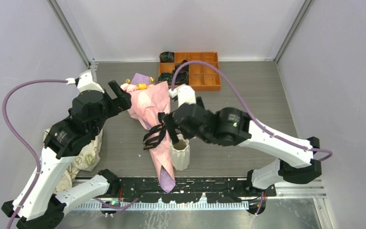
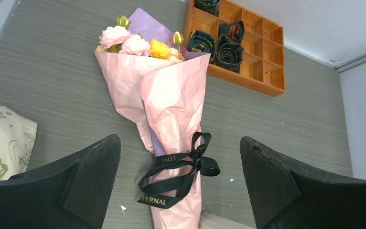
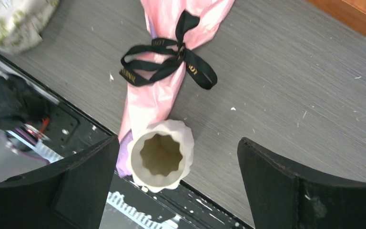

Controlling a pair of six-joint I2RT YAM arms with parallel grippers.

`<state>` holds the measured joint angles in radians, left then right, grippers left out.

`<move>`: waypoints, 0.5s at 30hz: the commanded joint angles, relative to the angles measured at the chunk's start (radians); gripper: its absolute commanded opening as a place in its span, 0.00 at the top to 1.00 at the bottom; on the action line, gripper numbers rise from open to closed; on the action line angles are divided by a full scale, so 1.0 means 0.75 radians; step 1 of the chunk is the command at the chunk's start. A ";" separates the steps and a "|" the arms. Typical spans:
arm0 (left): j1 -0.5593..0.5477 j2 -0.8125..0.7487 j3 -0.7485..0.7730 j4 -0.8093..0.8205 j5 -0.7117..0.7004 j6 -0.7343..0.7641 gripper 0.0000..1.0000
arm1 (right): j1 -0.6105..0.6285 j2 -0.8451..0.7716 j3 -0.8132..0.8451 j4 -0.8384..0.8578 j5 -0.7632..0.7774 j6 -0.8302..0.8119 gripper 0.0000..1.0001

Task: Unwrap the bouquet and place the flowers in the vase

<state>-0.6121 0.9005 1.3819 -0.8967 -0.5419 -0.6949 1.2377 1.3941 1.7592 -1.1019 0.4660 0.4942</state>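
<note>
The bouquet (image 1: 148,107) lies on the table, a pink and purple paper cone tied with a black ribbon (image 2: 181,167). The flowers (image 2: 133,44) show only as pink and yellow heads at its far wide end; the stems are hidden in the paper. The white ribbed vase (image 1: 180,153) stands upright and empty beside the cone's narrow tip. My left gripper (image 1: 123,96) hovers open over the bouquet (image 2: 171,95), holding nothing. My right gripper (image 3: 178,140) is open above the vase's rim (image 3: 187,138) and the ribbon (image 3: 164,62), touching neither.
An orange compartment tray (image 1: 205,78) with dark fabric coils (image 2: 219,45) sits at the back. A beige leaf-print cloth (image 1: 88,155) lies at the near left. The black mounting rail (image 1: 195,183) runs along the near edge, right by the vase.
</note>
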 commanded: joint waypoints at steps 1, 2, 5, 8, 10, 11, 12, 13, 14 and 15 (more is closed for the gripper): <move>0.004 0.017 -0.049 -0.010 -0.019 0.010 0.06 | 0.170 0.074 0.027 -0.142 0.286 0.077 0.00; 0.005 0.013 -0.060 -0.007 -0.012 0.010 0.06 | 0.189 0.075 0.009 -0.144 0.286 0.096 0.01; 0.005 0.000 -0.085 0.001 0.002 0.010 0.06 | 0.216 0.067 -0.069 -0.133 0.262 0.145 0.00; 0.004 -0.009 -0.095 -0.001 0.006 0.014 0.06 | 0.222 0.059 -0.149 -0.099 0.227 0.186 0.00; 0.005 -0.014 -0.101 -0.001 0.009 0.012 0.06 | 0.223 0.050 -0.183 -0.087 0.252 0.206 0.01; 0.004 -0.017 -0.102 0.001 0.013 0.011 0.06 | 0.222 0.042 -0.189 -0.087 0.270 0.211 0.01; 0.006 -0.021 -0.105 0.000 0.016 0.010 0.06 | 0.223 0.032 -0.187 -0.089 0.293 0.219 0.01; 0.005 -0.025 -0.106 0.000 0.019 0.010 0.06 | 0.222 0.017 -0.186 -0.088 0.304 0.222 0.00; 0.005 -0.030 -0.109 0.000 0.019 0.010 0.06 | 0.223 -0.001 -0.186 -0.082 0.307 0.223 0.01; 0.005 -0.034 -0.112 0.000 0.019 0.009 0.06 | 0.223 -0.020 -0.186 -0.071 0.309 0.222 0.00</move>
<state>-0.6121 0.9028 1.2984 -0.9173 -0.5262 -0.6952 1.4014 1.4536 1.6211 -1.1652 0.6273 0.6243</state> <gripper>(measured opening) 0.945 0.995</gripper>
